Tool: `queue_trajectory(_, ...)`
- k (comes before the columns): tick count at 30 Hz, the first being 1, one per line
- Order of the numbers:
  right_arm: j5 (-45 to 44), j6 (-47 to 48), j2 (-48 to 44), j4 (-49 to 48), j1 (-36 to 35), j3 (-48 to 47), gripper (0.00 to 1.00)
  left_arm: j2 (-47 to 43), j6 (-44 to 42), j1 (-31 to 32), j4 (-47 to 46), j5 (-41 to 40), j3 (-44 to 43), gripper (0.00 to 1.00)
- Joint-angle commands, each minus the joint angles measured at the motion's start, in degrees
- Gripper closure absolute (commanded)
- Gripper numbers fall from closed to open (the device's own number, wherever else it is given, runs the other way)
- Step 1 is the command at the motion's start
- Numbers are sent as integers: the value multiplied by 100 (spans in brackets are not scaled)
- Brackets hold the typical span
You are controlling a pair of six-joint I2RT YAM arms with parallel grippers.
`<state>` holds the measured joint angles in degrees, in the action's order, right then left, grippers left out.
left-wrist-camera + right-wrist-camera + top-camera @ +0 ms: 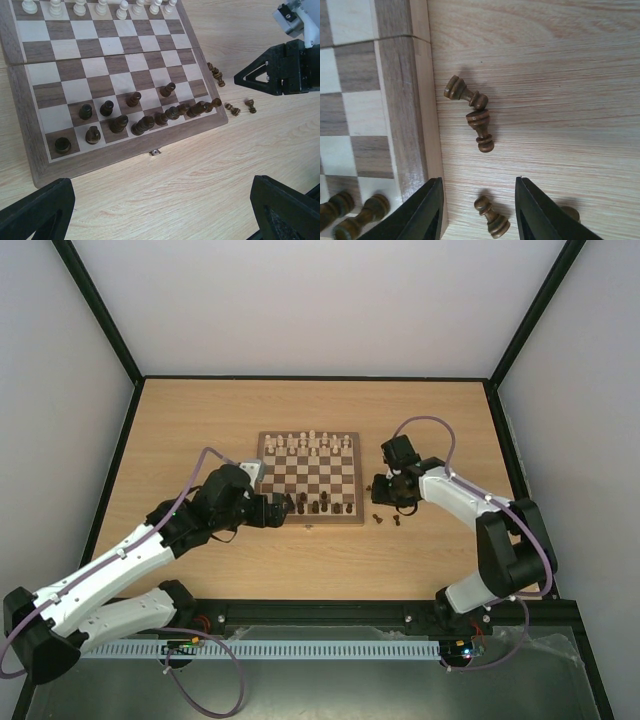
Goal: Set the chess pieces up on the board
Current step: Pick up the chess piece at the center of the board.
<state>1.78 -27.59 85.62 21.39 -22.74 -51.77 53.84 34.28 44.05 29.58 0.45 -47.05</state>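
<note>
The board (309, 478) lies mid-table and also shows in the left wrist view (107, 75). Several dark chess pieces (119, 123) stand on its two near rows, with some crowded at the near right corner (200, 107). Two dark pawns (481, 129) lie on the table beside the board's right edge. Another dark pawn (492, 218) sits between the fingers of my open right gripper (479, 210), untouched. One more piece (570, 214) peeks out past the right finger. My left gripper (160, 220) is open and empty over bare table at the board's near edge.
Cream pieces (310, 443) line the board's far rows. My right gripper (280, 70) hovers just right of the board. Two loose dark pieces (388, 520) lie off the near right corner. The board's clasp (155, 152) faces the arms.
</note>
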Motion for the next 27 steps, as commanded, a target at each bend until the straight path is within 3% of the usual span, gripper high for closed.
queue_trajectory(1, 90, 165, 278, 45, -2, 25, 62, 85, -79, -46, -175, 49, 101, 1)
queue_trajectory(27, -503, 272, 1210, 36, -244, -572, 76, 220, -65, -81, -251, 87, 104, 1)
